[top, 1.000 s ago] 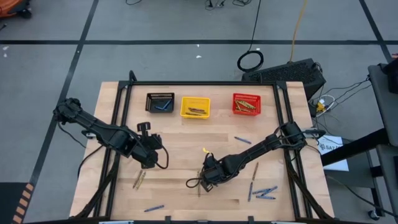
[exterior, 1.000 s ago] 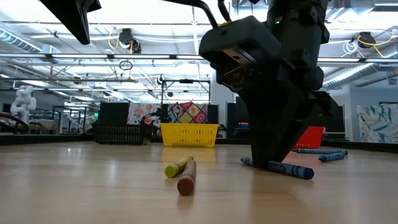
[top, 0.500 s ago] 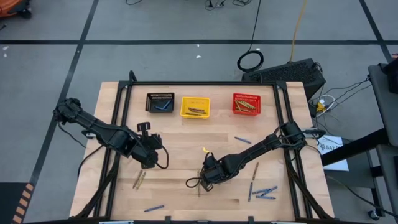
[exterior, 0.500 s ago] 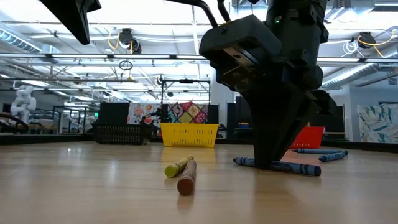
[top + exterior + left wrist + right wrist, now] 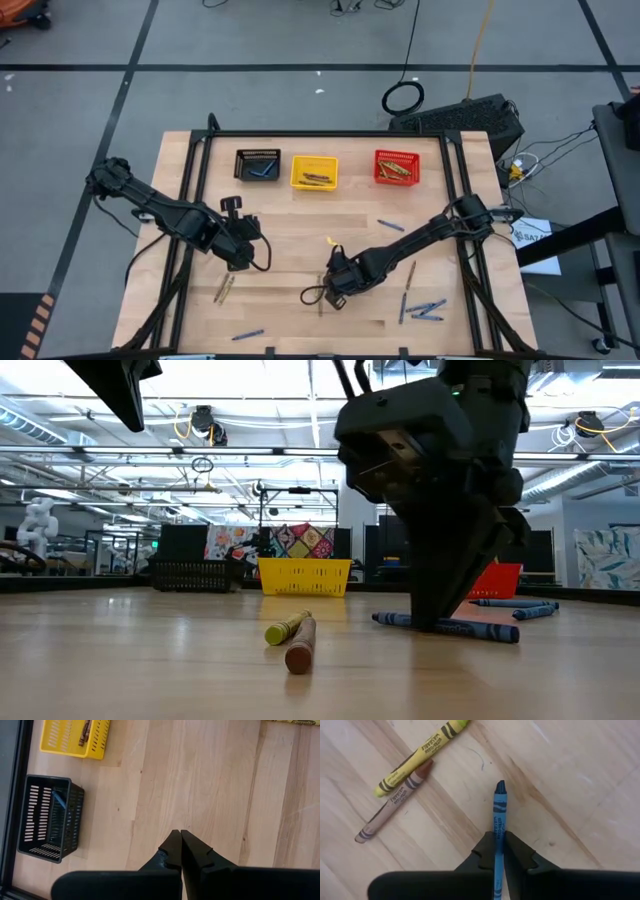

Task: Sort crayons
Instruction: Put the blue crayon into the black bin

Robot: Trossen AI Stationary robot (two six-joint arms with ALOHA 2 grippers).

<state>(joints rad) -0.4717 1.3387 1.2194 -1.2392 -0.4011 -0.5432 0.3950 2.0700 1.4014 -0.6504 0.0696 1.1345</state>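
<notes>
My right gripper [image 5: 336, 291] stands low over the middle of the table's near half, shut on a blue crayon [image 5: 446, 626]. A yellow crayon [image 5: 420, 756] and a brown crayon [image 5: 394, 803] lie side by side on the wood just beside it. Other loose crayons lie around: a blue one [image 5: 390, 225] and a blue cluster [image 5: 424, 310]. My left gripper [image 5: 180, 835] hangs shut over bare wood left of centre, touching nothing. At the far edge stand the black [image 5: 258, 165], yellow [image 5: 314, 172] and red [image 5: 396, 168] baskets, each with crayons inside. My right gripper pinches the blue crayon's paper-wrapped shaft [image 5: 498, 829] between its two fingers, about mid-length. The fingers [image 5: 440, 590] come from above, pointing steeply down, across the crayon. The crayon lies level at table height, tip [image 5: 500, 785] free; whether it is lifted clear I cannot tell.
A pair of crayons [image 5: 225, 290] lies near my left gripper, a blue one [image 5: 248, 334] by the near edge, a brown one [image 5: 410, 272] right of my right gripper. Dark frame rails [image 5: 190, 200] run along the table's left and right sides.
My right gripper has shut on the blue crayon. As the fingers closed, the crayon swung about on the table and now lies more level and broadside in the low view.
</notes>
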